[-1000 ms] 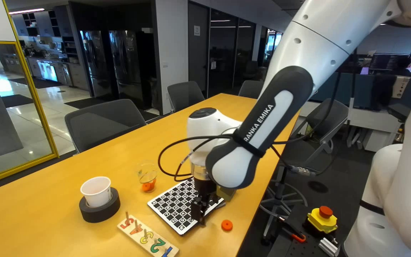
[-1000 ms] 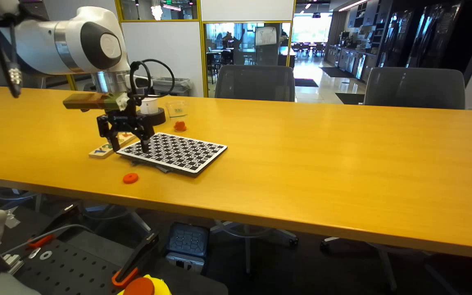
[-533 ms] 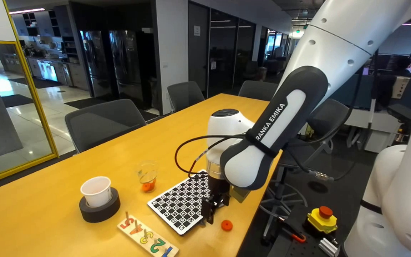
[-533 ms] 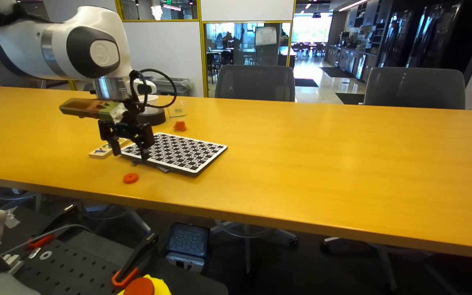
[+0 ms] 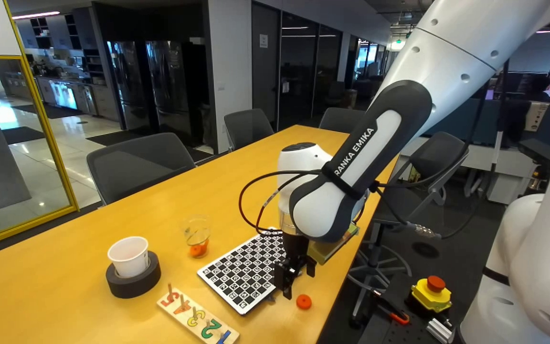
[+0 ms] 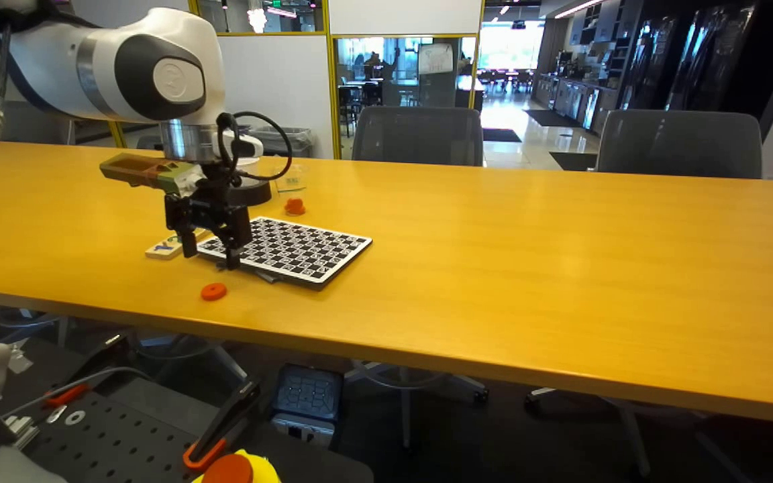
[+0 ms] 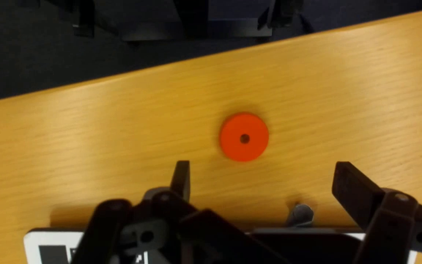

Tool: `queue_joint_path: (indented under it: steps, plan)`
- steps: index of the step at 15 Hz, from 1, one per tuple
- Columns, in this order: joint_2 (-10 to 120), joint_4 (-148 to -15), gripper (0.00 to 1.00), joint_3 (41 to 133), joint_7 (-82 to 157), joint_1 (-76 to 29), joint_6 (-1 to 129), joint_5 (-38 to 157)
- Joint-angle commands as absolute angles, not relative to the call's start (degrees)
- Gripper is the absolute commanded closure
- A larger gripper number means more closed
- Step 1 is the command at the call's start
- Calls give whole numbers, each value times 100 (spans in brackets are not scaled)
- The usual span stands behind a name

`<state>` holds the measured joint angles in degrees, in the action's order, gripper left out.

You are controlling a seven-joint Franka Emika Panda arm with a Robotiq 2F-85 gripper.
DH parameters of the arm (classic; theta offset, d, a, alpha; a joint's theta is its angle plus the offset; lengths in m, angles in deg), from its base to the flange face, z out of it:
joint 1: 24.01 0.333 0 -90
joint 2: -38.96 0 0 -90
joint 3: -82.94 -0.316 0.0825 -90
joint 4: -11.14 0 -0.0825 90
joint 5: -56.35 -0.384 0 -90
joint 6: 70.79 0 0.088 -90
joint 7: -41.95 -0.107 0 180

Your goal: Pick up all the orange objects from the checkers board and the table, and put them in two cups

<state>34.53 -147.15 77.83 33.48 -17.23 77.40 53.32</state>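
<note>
Fingers (image 7: 355, 190): spread wide, holding nothing. They hang above the surface (image 6: 527, 268), by the edge of the checkers board (image 5: 244, 271). Exact height not established.

Orange disc (image 7: 244, 128): flat, with a small centre hole, lying on the surface between the board and the surface's edge, touching neither. In the wrist view it sits ahead of the fingertips, a little nearer one finger than the other.

Step in hand, as judged: pick-up of this disc. Recommended: shift toward the surface's edge until the disc is centred, then descend straight. The piece is thin, so the fingertips should go almost to the surface without pressing on it and close evenly across the full diameter; a shallow grip would probably slip. Keep clear of the grey tab (image 7: 300, 216) projecting at the board's edge.

Further out: a clear tumbler (image 5: 197, 235) with orange pieces (image 5: 198, 249) inside, across the board from the disc; beyond it, a white cup (image 5: 128, 260), contents not discernible. Lift well up before crossing the board.
</note>
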Motion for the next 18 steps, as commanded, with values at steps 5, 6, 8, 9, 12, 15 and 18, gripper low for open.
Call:
queue_joint_path:
  steps: [5,6,8,9,12,15,18]
  plan:
    - [3630,-14713,0,7736,3228,-1748,7602,5104]
    - [3693,-14714,0,7736,3232,-1746,7648,5089]
    - [3844,-14713,0,7735,3231,-1748,7735,5071]
    - [3905,-14713,0,7734,3232,-1747,7792,5061]
    - [4137,-14712,0,7733,3155,-1746,8071,5121]
    - [4374,-14711,0,7730,3187,-1743,8301,5085]
    - [4477,-14710,0,7757,2950,-1708,8502,5252]
